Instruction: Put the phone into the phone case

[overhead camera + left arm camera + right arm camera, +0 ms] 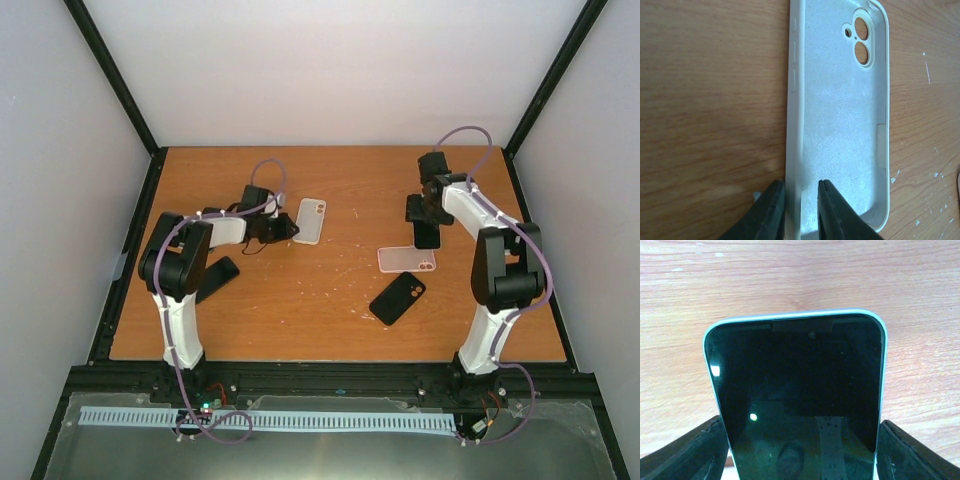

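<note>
Left arm: black phone-shaped slab [217, 278] flat on the bench [340, 180], well behind the left jaws, beside the arm's elbow link.

Right side: second black slab [397, 298] with a corner camera cutout, flat, on the near side of the right jaws and well apart from them.

Clear pinkish case [407, 260] lies crosswise just near of the right jaws, between them and that black slab.

Right jaws: spread wide and clamped on the phone [795, 390], one finger [690, 455] on each long edge. The dark screen faces the wrist cam, and its rounded pale-rimmed top end points away from the jaws. Wood bench [790, 275] shows past it. From the top cam the phone [427, 235] pokes out of the jaws toward the clear case, its end at the case's far edge. Can't tell if it touches.

Left jaws: narrow, fingers [772, 215] straddling one long side wall of the white phone case [840, 125] near its end. The outer finger is against the wall's outside and the inner finger is inside the shell, with a sliver of lining visible between it and the wall. Can't tell if the wall is pinched.

The white phone case lies flat, open side up, running straight out from the left jaws. Its camera cutout [861, 42] is at the end far from the jaws, and button slots run along the straddled wall. From the top cam it [310, 220] sits just off the left jaw tips, well apart from the right jaws and the phone.
</note>
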Action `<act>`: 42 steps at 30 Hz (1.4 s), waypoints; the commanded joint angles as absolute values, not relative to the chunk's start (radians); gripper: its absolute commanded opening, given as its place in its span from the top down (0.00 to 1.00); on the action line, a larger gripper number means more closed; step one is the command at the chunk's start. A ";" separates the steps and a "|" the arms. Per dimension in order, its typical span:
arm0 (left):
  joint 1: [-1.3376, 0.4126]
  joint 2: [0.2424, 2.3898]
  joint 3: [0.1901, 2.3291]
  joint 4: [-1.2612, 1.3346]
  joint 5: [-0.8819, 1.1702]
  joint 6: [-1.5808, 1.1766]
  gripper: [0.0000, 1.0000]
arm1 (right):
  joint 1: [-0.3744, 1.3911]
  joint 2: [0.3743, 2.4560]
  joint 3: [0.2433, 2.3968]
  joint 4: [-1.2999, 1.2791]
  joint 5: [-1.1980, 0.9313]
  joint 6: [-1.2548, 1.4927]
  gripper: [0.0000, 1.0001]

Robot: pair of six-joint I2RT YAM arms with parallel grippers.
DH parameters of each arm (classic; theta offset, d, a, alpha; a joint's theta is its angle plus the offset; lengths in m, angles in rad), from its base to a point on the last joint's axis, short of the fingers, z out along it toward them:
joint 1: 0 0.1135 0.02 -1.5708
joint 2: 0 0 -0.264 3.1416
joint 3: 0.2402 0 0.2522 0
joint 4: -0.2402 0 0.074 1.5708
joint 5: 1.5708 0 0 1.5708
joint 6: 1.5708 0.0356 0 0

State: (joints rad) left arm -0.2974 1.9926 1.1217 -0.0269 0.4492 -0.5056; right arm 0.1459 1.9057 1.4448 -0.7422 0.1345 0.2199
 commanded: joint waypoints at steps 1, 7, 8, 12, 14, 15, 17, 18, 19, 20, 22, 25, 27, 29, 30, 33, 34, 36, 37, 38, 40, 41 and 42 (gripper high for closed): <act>-0.322 1.989 1.118 -0.084 0.379 -0.514 0.87 | 0.186 1.783 1.406 -0.723 0.097 0.243 0.36; -0.336 1.916 1.038 -0.068 0.350 -0.546 1.00 | 0.216 1.676 1.297 -0.675 0.031 0.289 0.38; -0.339 1.901 1.026 -0.069 0.351 -0.552 1.00 | 0.224 1.658 1.278 -0.664 0.018 0.301 0.38; -0.372 1.828 0.980 -0.097 0.338 -0.599 1.00 | 0.291 1.588 1.201 -0.618 -0.014 0.346 0.39; -0.403 1.792 0.951 -0.128 0.307 -0.637 1.00 | 0.327 1.558 1.170 -0.599 -0.029 0.366 0.39; -0.421 1.772 0.933 -0.135 0.301 -0.659 1.00 | 0.345 1.547 1.158 -0.592 -0.039 0.376 0.39; -0.444 1.728 0.886 -0.139 0.300 -0.717 1.00 | 0.377 1.519 1.133 -0.578 -0.056 0.389 0.39; -0.454 1.708 0.857 -0.130 0.304 -0.745 0.99 | 0.392 1.509 1.121 -0.572 -0.060 0.400 0.39; -0.463 1.687 0.823 -0.112 0.307 -0.778 0.99 | 0.407 1.497 1.108 -0.564 -0.062 0.409 0.39; -0.472 1.667 0.793 -0.088 0.319 -0.802 0.98 | 0.421 1.485 1.092 -0.552 -0.066 0.420 0.39; -0.492 1.636 0.749 -0.057 0.341 -0.844 0.97 | 0.449 1.469 1.062 -0.522 -0.071 0.440 0.39; -0.532 1.597 0.721 -0.021 0.360 -0.895 0.93 | 0.475 1.468 1.045 -0.501 -0.081 0.469 0.40; -0.559 1.574 0.696 0.029 0.389 -0.928 0.92 | 0.490 1.473 1.051 -0.498 -0.087 0.483 0.40; -0.574 1.568 0.665 0.102 0.450 -0.967 0.90 | 0.510 1.478 1.061 -0.494 -0.089 0.501 0.40; -0.576 1.569 0.648 0.147 0.487 -0.987 0.88 | 0.520 1.481 1.065 -0.489 -0.090 0.509 0.40; -0.577 1.556 0.619 0.210 0.527 -1.013 0.74 | 0.556 1.496 1.080 -0.473 -0.094 0.549 0.41; -0.577 1.541 0.616 0.207 0.519 -0.999 0.64 | 0.571 1.501 1.083 -0.460 -0.095 0.561 0.41; -0.577 1.498 0.615 0.171 0.463 -0.969 0.45 | 0.602 1.519 1.094 -0.438 -0.094 0.572 0.41; -0.575 1.474 0.616 0.143 0.432 -0.958 0.37 | 0.617 1.531 1.105 -0.433 -0.088 0.574 0.41; -0.571 1.447 0.617 0.121 0.403 -0.946 0.30 | 0.631 1.546 1.116 -0.429 -0.083 0.575 0.41; -0.560 1.389 0.610 0.087 0.361 -0.925 0.11 | 0.653 1.583 1.145 -0.427 -0.077 0.577 0.41; -0.554 1.358 0.608 0.064 0.338 -0.912 0.03 | 0.663 1.604 1.158 -0.426 -0.076 0.580 0.41; -0.548 1.329 0.609 0.041 0.318 -0.896 0.01 | 0.672 1.622 1.170 -0.421 -0.075 0.582 0.41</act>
